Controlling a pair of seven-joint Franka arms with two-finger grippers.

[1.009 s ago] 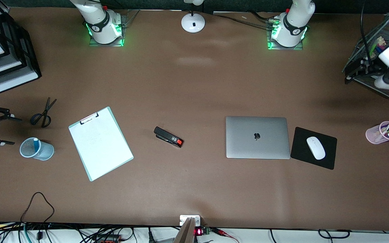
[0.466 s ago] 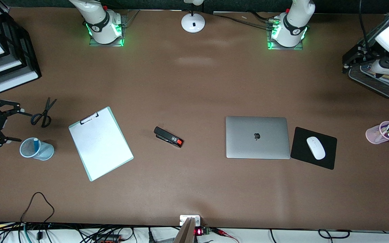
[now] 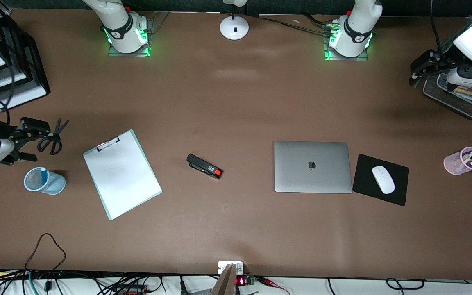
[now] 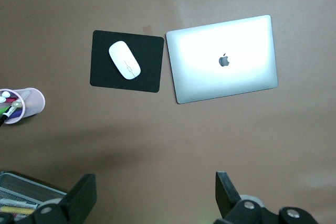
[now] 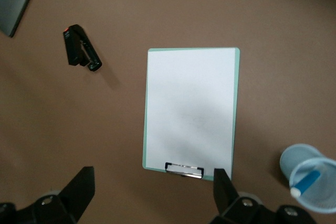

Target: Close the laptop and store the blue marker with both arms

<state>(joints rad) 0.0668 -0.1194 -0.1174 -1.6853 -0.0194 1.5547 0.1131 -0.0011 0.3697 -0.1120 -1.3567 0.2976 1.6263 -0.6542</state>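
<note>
Laptop [image 3: 312,166] shut flat right of centre, blue marker [image 3: 44,174] in cup [image 3: 44,181] lower left; both claws, left [image 3: 417,70] and right [image 3: 29,135], released, empty: retract clear without snagging.

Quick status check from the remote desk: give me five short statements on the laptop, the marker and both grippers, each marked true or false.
1. The laptop is closed, its lid logo facing up. True.
2. The blue marker lies on the clipboard. False: it stands in the blue mesh cup, nearer the right arm's end of the table than the clipboard.
3. The right gripper is open and holds nothing. True.
4. The left gripper is shut on the mouse. False: it is open and empty, up by the wire tray; the mouse rests on its black pad.
5. The stapler sits on the laptop. False: it lies on the table between the clipboard and the laptop.
</note>
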